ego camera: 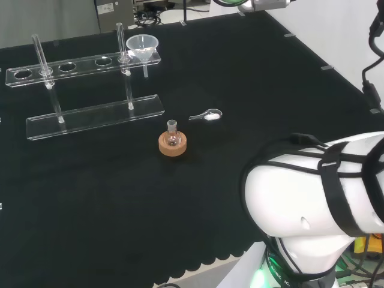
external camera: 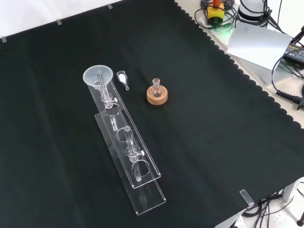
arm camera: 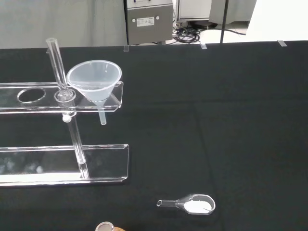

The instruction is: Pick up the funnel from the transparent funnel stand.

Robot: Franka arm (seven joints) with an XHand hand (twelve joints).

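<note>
You'll find the funnel [ego camera: 142,46] seated in the end hole of the transparent funnel stand [ego camera: 90,114], at about eleven o'clock in the head view. At five o'clock from it lie a small scoop [ego camera: 207,116], seemingly holding white powder, and a flask [ego camera: 173,135] on its cork ring [ego camera: 173,144]. You cannot tell the hand's state.

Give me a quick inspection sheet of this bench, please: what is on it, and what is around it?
Surface: black cloth, flat, scalloped along its edge.
Job's things: clear funnel sits in the end hole of the clear stand; its stem hangs below the top shelf.
Clutter: small flask upright on a cork ring; small scoop holding white powder, lying apart from the stand.
Hand: state cannot be told.
Cables: black leads beside the cloth, front view's right edge.
Surroundings: white arm link; grey cabinet behind the bench.
</note>
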